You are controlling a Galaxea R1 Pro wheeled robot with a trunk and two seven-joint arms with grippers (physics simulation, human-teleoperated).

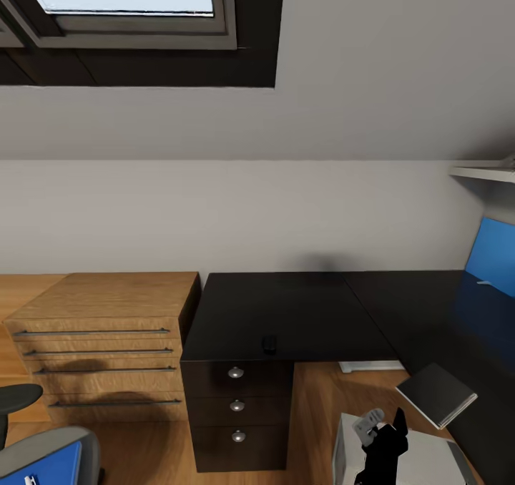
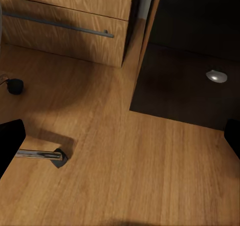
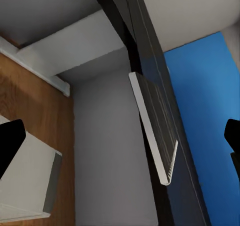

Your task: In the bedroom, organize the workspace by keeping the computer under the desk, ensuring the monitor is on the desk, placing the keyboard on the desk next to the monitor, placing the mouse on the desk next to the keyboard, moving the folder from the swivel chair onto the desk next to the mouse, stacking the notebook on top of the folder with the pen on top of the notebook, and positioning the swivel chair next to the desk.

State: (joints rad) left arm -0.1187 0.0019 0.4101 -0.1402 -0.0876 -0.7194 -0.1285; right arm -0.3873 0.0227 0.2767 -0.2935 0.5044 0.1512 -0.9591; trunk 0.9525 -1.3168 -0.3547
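Both arms wait empty at the desk corner while the workspace is half sorted.

The long black L-shaped desk point(image 1: 286, 313) carries the small black rounded mouse point(image 1: 269, 343) near its front edge. The slim notebook with a dark cover juts over the inner edge, so it probably needs pushing fully on. The wide monitor with its blue lit screen point(image 1: 493, 263) stands at the far right. The light grey box-shaped computer point(image 1: 429, 460) sits low on the floor by the desk. The bright blue folder point(image 1: 43, 463) lies on the grey padded swivel chair point(image 1: 71, 438), beside the light wooden drawer cabinet point(image 1: 107, 342). The left gripper point(image 2: 120, 136) hangs over the floor with jaws spread and empty. The right gripper point(image 3: 120, 141) points at the notebook, likewise spread and holding nothing.
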